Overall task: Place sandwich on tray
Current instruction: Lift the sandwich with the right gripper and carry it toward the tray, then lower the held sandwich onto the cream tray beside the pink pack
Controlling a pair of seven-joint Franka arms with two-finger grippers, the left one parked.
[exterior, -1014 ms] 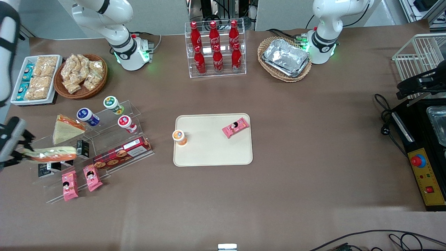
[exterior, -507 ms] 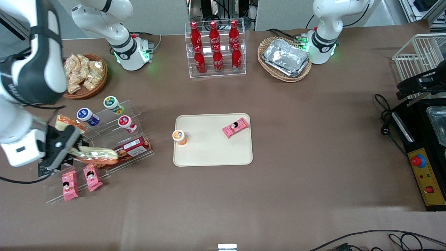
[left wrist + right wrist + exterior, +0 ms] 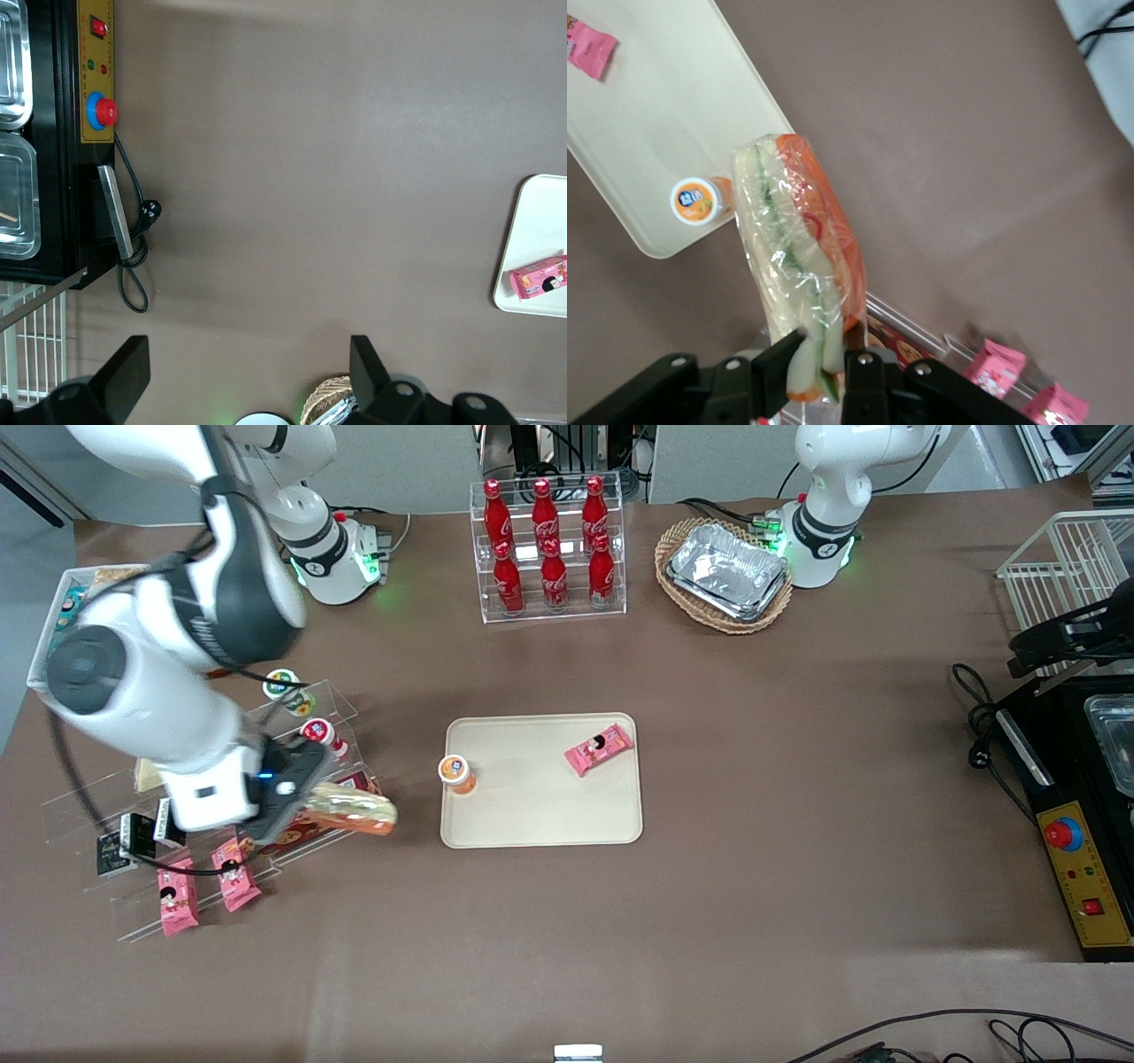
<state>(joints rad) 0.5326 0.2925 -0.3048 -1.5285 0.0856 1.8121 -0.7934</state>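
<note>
Above the brown worktop (image 3: 753, 797), toward the working arm's end, the claw (image 3: 306, 802) is clamped on the sandwich (image 3: 354, 813), lifted clear of the surface over the edge of the clear acrylic display steps (image 3: 292, 779). From the wrist camera the claw (image 3: 824, 367) pinches the wedge at one end, its two black fingers (image 3: 780, 359) pressed on either face of the wrapped bread, and the sandwich (image 3: 793, 257) sticks out from them with its green stripe running down the middle and its orange layer along one side. Just beside the sandwich's free end lies the tray (image 3: 532, 815), cream-coloured and flat on the worktop; the sandwich is close to the tray's near corner but not over it and not touching it. On the tray stand a small orange-lidded cup (image 3: 456, 772) at the rim nearest the claw and a pink snack pack (image 3: 599, 748) toward the parked arm's end. The wrist camera shows the same tray (image 3: 647, 115) with the cup (image 3: 693, 200) near its corner. Two more pink snack packs (image 3: 204, 886) lie on the lowest display step, nearer the front camera than the claw, and a red biscuit box (image 3: 301, 828) rests partly under the arm.
</note>
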